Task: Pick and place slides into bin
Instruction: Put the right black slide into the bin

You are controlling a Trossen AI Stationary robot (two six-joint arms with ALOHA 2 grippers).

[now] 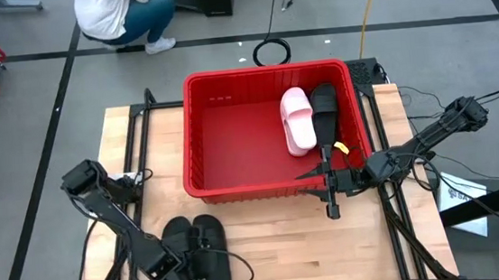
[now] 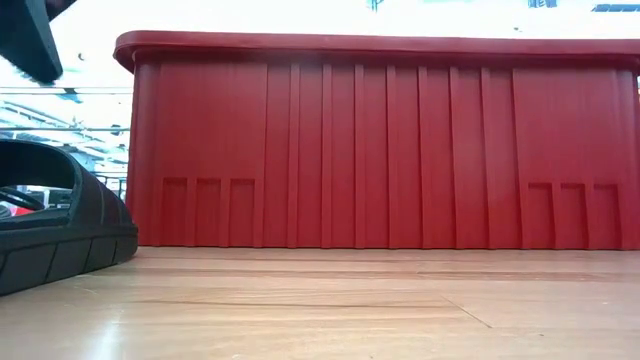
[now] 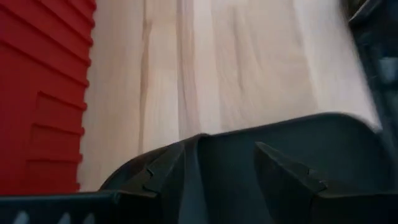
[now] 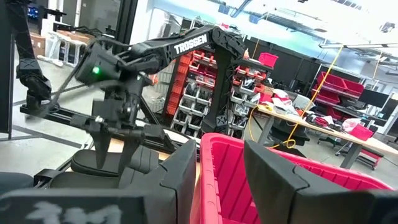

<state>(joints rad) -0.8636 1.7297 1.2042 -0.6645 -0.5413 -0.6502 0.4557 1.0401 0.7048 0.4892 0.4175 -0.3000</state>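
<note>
- A red bin (image 1: pixel 231 132) is seen at the centre of the high view, on a wooden bench (image 1: pixel 286 246); in the low view its ribbed wall (image 2: pixel 400 150) fills most of the frame.
- Inside the bin, toward its right side, a pink slide (image 1: pixel 298 119) and a black slide (image 1: pixel 324 111) are laid side by side, touching or nearly so.
- Two more black slides (image 1: pixel 200 244) are placed together on the bench at the lower left of the high view, in front of the bin's near-left corner.
- One of these slides (image 2: pixel 55 230) is seen at the left edge of the low view, resting on the bench.
- The left gripper (image 1: pixel 184 277) is positioned at the lower left of the high view, over the middle of the two black slides; in the left wrist view its jaws are seen spread apart over a black slide (image 3: pixel 298 155), with nothing gripped.
- The right gripper (image 1: pixel 331 187) is held at the bin's near-right rim, just right of centre in the high view; its jaws are shown open and empty in the right wrist view.
- A crouching person (image 1: pixel 121 15) is seen on the floor at the upper left of the high view.
</note>
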